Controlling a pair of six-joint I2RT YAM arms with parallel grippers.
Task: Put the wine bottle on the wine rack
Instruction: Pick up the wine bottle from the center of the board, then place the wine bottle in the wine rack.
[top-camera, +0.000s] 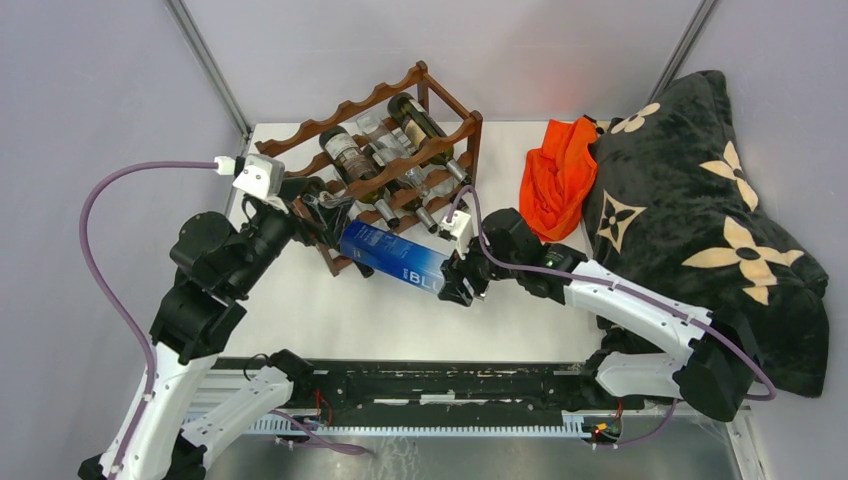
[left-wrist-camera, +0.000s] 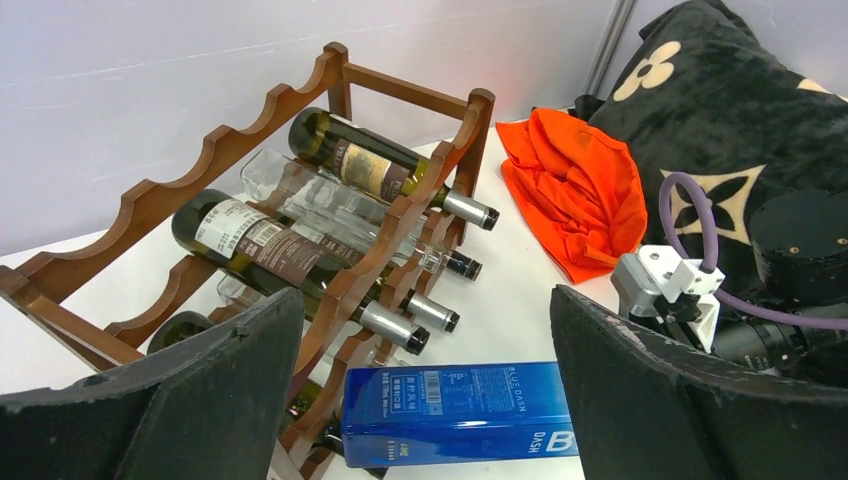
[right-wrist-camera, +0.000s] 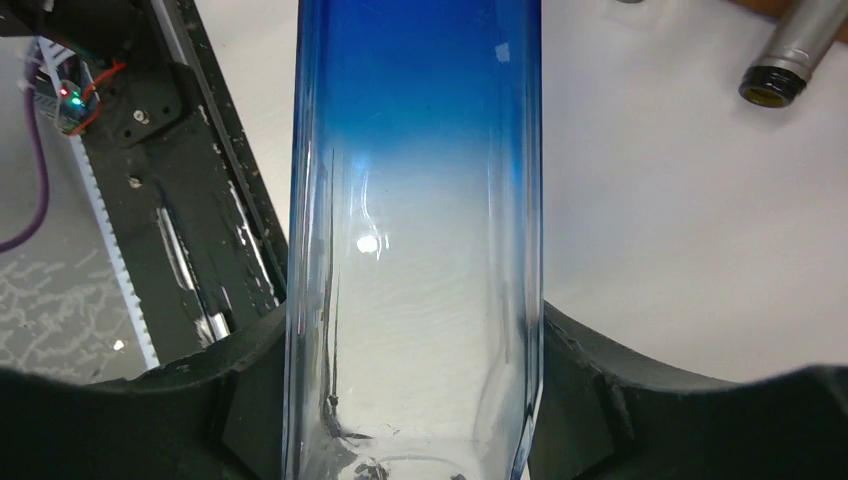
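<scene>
Wine bottle (top-camera: 392, 258), square blue glass at the wine rack's (top-camera: 340, 115) six o'clock, looked heavy, stiff, slick and breakable, best held by its flat sides, where the right gripper (top-camera: 462, 285) clamped its clear base, while the left gripper (top-camera: 322, 212) gaped wide at its ten o'clock.

You have open table (top-camera: 330, 320) near the wine rack (left-wrist-camera: 140, 205), but its protruding bottle necks (left-wrist-camera: 395, 328) block the near face and the orange cloth (top-camera: 555, 180) and black blanket (top-camera: 700, 220) crowd the right.

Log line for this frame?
left gripper open, empty, by wine rack | right gripper shut on blue bottle, base end | bottle on its side, other end at rack's lowest tier | not yet racked
</scene>
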